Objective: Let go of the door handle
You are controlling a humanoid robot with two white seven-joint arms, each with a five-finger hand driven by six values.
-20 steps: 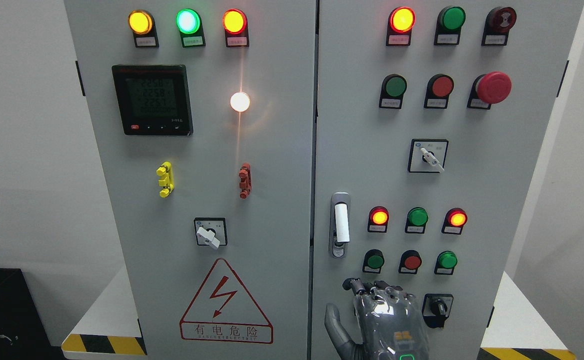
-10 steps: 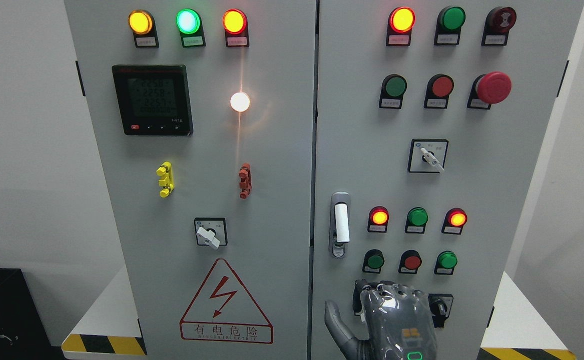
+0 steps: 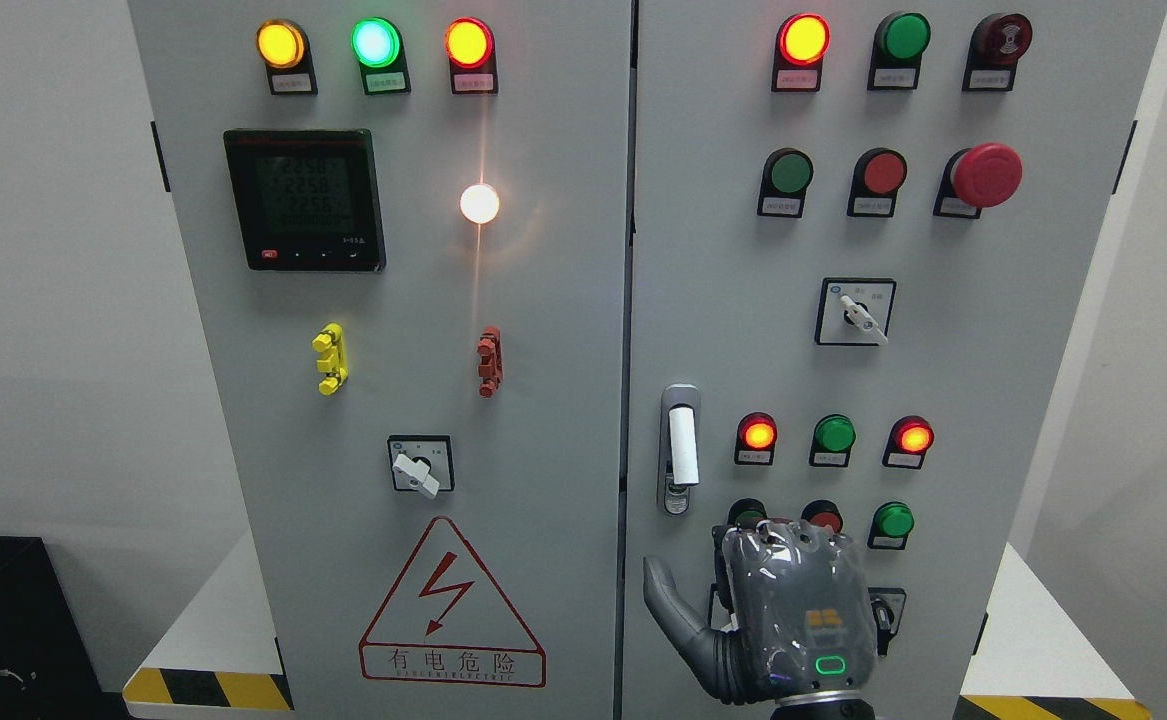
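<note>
White walls flank a grey 2-door control cabinet (image 3: 503, 330) standing on a pale bench (image 3: 223, 620) edged with yellow-black hazard tape. Left door: 3 lit lamps along the top, a digital meter (image 3: 304, 199), a bright white lamp (image 3: 480, 203), a rotary switch (image 3: 420, 465), and a red lightning warning triangle (image 3: 452, 605). Right door: rows of red and green buttons, a red mushroom stop button (image 3: 986, 174), and a second rotary switch (image 3: 855, 312). Door handle (image 3: 681, 447) sits upright at the right door's left edge, white grip in a silver frame, nothing touching it. My right hand (image 3: 778, 610) comes up from the bottom edge, right of the middle, back of the hand toward the camera, below and to the right of the handle and apart from it. Thumb juts out to the left; the fingers bend forward toward the door panel, grasping nothing. Hand covers part of the lower button row. Left hand not in view.
</note>
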